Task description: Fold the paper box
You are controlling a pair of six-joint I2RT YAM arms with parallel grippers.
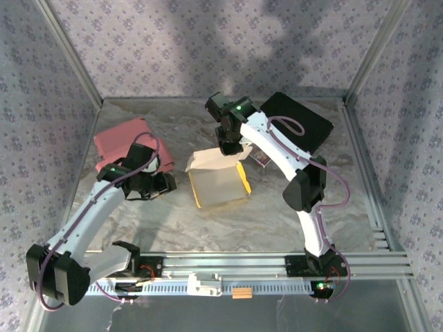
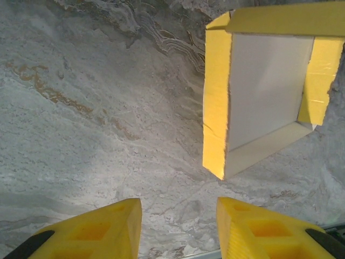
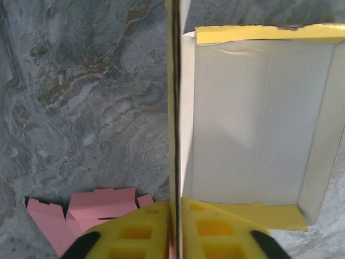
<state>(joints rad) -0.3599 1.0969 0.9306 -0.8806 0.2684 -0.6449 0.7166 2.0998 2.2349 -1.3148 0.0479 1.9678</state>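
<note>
1. Grey marbled table top [image 1: 173,221], closed in by purple patterned walls [image 1: 208,41]. We note an aluminium rail [image 1: 277,264] along its near edge.
2. Flat pink cardboard blank [image 1: 123,137], far left, partly covered by the left arm. We also see it beside the right fingers in the right wrist view [image 3: 97,202].
3. Black rectangular sheet [image 1: 301,117], far right corner, behind the right arm.
4. Yellow paper box [image 1: 218,183] with a white inside, a half-formed tray lying mid-table between the two arms.
5. Right claw [image 1: 230,146] – at the box's far edge. Its fingers [image 3: 215,232] are pressed together on an upright wall of the box [image 3: 253,118], seen edge-on.
6. Left claw [image 2: 178,216] – fingers apart, nothing between them, bare table beneath. The box [image 2: 264,81] lies ahead and to its right, not touching, with nothing in the way.
</note>
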